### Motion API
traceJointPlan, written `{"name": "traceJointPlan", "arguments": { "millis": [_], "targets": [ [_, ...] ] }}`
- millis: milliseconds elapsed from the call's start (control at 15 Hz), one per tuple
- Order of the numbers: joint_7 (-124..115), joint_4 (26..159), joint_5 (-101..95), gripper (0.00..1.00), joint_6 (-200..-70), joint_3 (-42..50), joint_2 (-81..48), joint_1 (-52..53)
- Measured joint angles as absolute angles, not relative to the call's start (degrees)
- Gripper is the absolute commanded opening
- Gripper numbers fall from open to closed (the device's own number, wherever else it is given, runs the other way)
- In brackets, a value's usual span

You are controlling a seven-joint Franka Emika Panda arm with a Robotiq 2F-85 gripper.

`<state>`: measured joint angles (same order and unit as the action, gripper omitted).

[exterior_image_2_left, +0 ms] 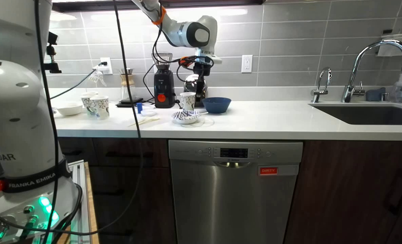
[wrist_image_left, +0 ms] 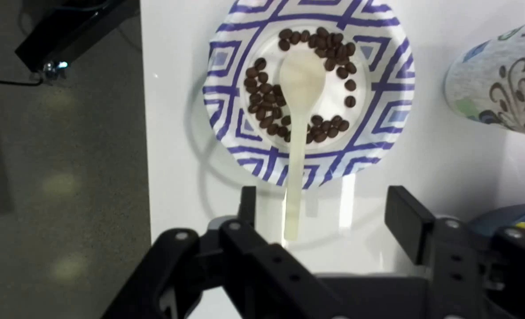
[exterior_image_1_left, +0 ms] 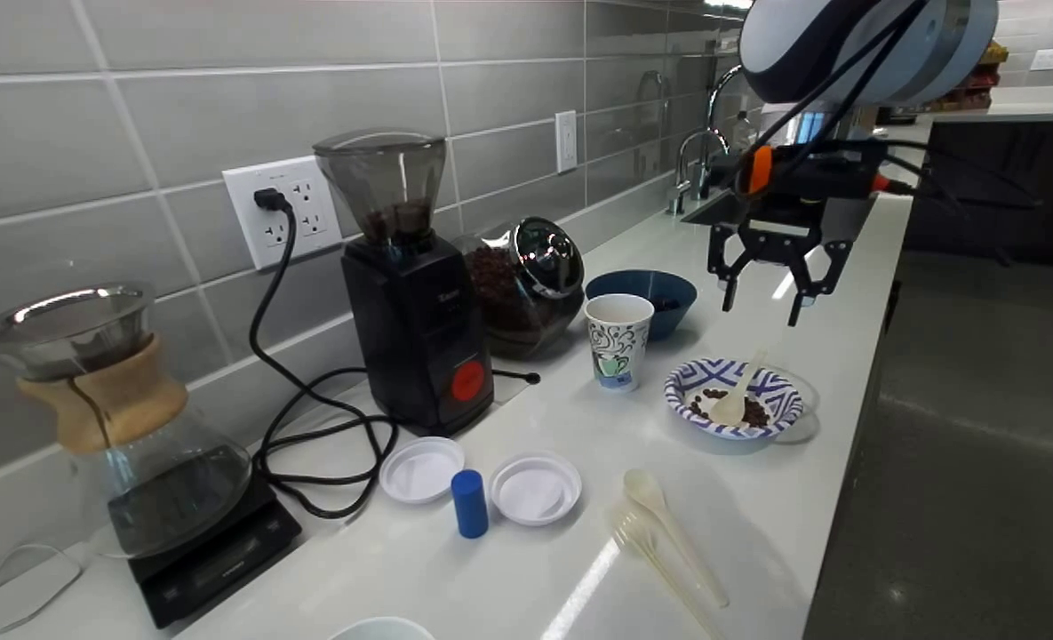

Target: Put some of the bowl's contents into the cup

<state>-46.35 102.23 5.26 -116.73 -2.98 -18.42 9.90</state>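
The bowl (exterior_image_1_left: 791, 411), white with a blue pattern, sits on the counter in both exterior views and fills the top of the wrist view (wrist_image_left: 388, 95). It holds dark coffee beans (wrist_image_left: 266, 99). A pale plastic spoon (wrist_image_left: 295, 164) lies in it with its handle over the rim. The cup (exterior_image_1_left: 617, 342), white with a printed pattern, stands upright beside the bowl. It shows partly, at the right, in the wrist view (wrist_image_left: 503, 88). My gripper (exterior_image_1_left: 761, 313) is open and empty, above the counter. In the wrist view its fingers (wrist_image_left: 320, 201) lie either side of the spoon's handle end.
A deep dark-blue bowl (exterior_image_1_left: 646, 302) stands behind the cup. A black grinder (exterior_image_1_left: 419, 329) and a glass jar of beans (exterior_image_1_left: 517, 293) are along the wall. A blue cylinder (exterior_image_1_left: 469, 504), white lids (exterior_image_1_left: 536, 489) and loose plastic cutlery (exterior_image_1_left: 668, 533) lie on the counter.
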Motion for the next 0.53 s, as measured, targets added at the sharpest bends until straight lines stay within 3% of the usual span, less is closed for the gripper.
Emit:
{"name": "traceJointPlan", "arguments": {
  "millis": [533],
  "targets": [
    [-28.04,115.8,-4.74,1.0,-116.72,-2.27,-0.87,8.2]
  ]
}}
